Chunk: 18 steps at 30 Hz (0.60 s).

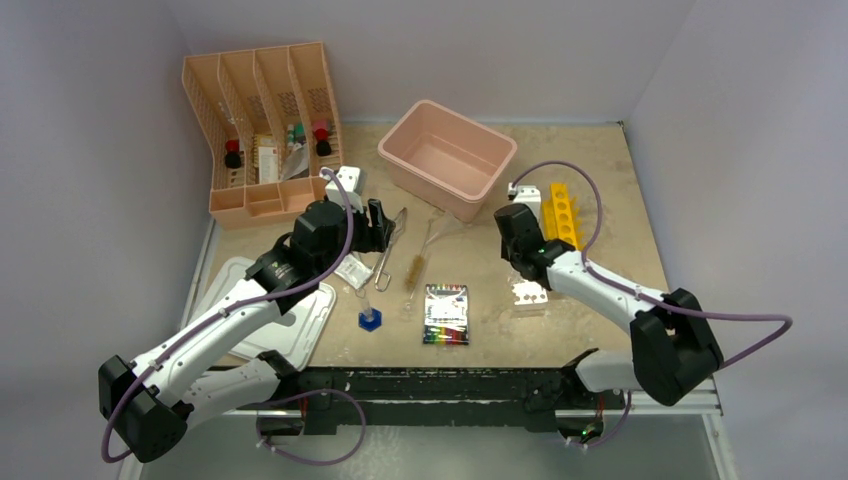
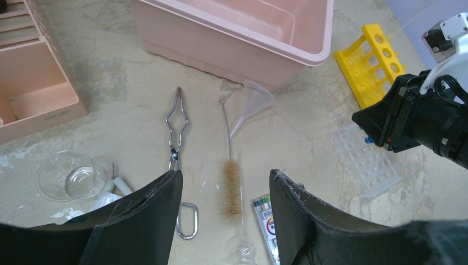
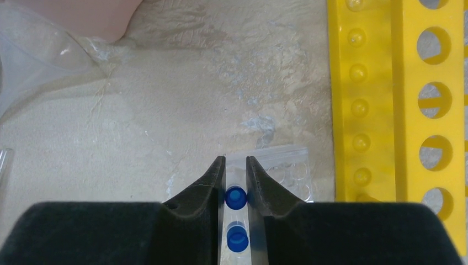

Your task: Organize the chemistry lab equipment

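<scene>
Between right fingers [image 3: 201,187], blue-capped tubes [image 3: 236,197], wrist view only

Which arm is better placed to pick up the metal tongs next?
Left. The left gripper is open just above the metal tongs, while the right gripper is barely open above the blue-capped tubes.

The left arm [image 1: 230,320] reaches forward from its base toward the table's middle, wrist pitched down, and the left gripper [image 2: 223,175] hangs above the surface with its jaws spread wide and nothing between them. The right arm [image 1: 610,285] extends forward and inward, elbow low at the near edge and wrist angled down. The right gripper [image 3: 235,163] has its jaws drawn narrow, just above the blue-capped tubes [image 3: 236,197].
</scene>
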Tool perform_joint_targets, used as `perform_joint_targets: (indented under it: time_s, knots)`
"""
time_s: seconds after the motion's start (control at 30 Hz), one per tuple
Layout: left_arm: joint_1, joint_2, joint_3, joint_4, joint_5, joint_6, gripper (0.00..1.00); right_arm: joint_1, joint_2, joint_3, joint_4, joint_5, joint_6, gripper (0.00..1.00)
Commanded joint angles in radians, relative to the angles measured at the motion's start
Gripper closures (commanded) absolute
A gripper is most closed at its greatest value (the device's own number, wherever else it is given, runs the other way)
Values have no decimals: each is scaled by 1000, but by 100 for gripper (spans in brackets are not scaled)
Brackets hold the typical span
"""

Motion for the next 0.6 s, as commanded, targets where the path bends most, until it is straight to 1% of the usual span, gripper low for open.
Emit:
perform_joint_targets:
  time_s: [0.0, 0.1, 0.2, 0.37, 0.57]
  knots:
    - [3, -3, 1, 26, 8, 11, 41, -2, -44, -30, 11, -16, 6, 77]
    - [3, -3, 2, 26, 9, 12, 41, -1, -47, -19, -18, 2, 24, 74]
    - [3, -3, 2, 26, 8, 12, 41, -2, -51, -6, -53, 23, 50, 68]
    - [3, -1, 2, 26, 8, 12, 41, -1, -62, 4, -48, 13, 45, 58]
    - [3, 0, 3, 23, -1, 14, 41, -1, -93, 68, -95, 3, 50, 55]
